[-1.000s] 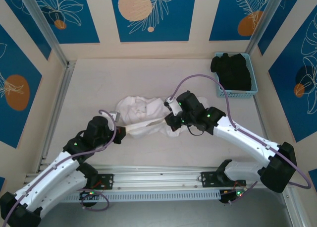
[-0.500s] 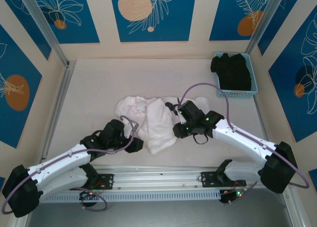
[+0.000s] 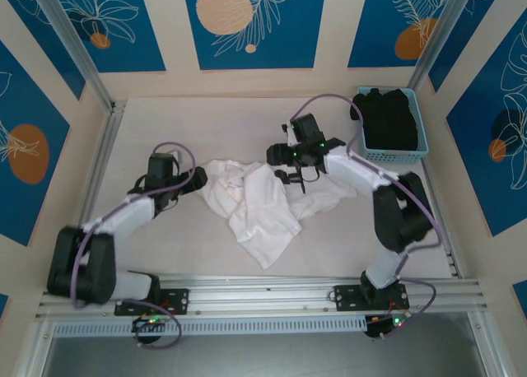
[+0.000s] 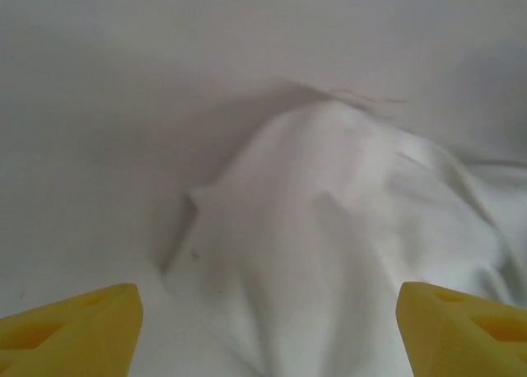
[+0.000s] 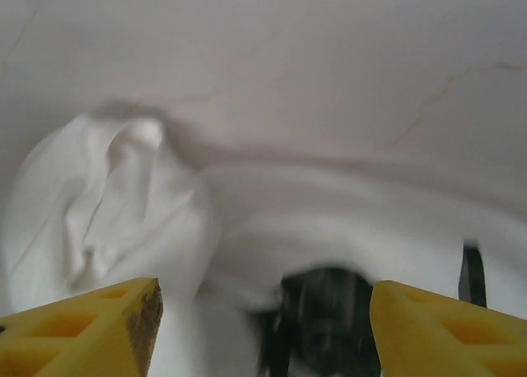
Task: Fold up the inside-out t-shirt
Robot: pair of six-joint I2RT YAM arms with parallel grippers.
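White t-shirt (image 3: 255,206) lies rumpled, well left of the blue basket (image 3: 394,155). Left gripper (image 4: 265,301) is at its edge away from the basket, right gripper (image 5: 263,293) on the basket side. Both are spread wide, holding nothing. Best to pinch single-layer edges, then pull flat.

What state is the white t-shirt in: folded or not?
Not folded: the t-shirt lies crumpled on the table, in wrinkled, uneven bunches with no straight folded edges.

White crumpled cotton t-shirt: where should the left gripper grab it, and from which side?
On the white t-shirt, probably take the humped left edge from the left with the left gripper: that fold stands proud of the table, ahead of the open jaws.
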